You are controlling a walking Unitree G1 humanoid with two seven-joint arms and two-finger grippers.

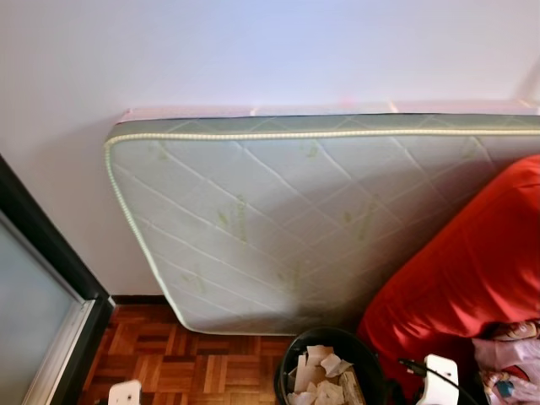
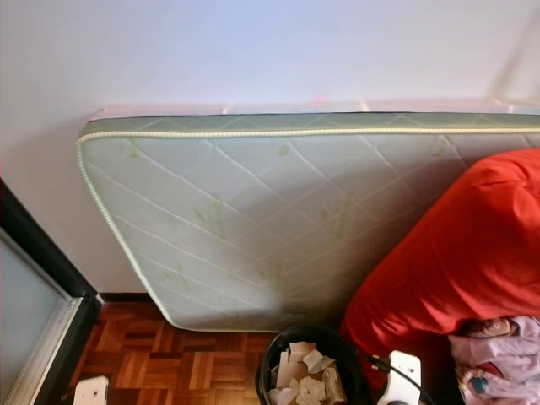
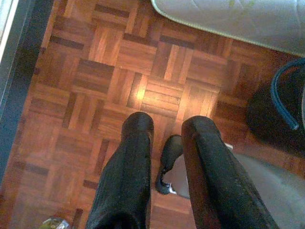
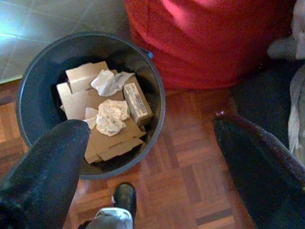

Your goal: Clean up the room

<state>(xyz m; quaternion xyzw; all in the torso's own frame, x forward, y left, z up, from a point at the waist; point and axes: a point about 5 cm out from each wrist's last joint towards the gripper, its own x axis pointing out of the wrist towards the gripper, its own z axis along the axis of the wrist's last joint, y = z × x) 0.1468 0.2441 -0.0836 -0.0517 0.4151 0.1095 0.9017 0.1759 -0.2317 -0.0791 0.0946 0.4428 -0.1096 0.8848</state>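
Black bin (image 4: 33, 76) on parquet floor (image 3: 95, 95), w/ cardboard boxes (image 4: 90, 107) + crumpled tissues (image 4: 110, 116) inside, just beside red beanbag (image 1: 472, 270) and in front of quilted mattress (image 1: 278, 228) leaning on white wall (image 1: 253, 51). Right gripper (image 4: 152, 138) spread wide, nothing held, hanging above bin rim and floor. Left gripper (image 3: 167, 143) over bare parquet, fingers apart w/ narrow gap, empty.

Mattress (image 1: 278, 219) against wall (image 1: 253, 51)

Quilted pale-green mattress (image 1: 278, 219), red cushion (image 1: 472, 270), brown parquet floor (image 3: 95, 95), black bin (image 4: 33, 76).
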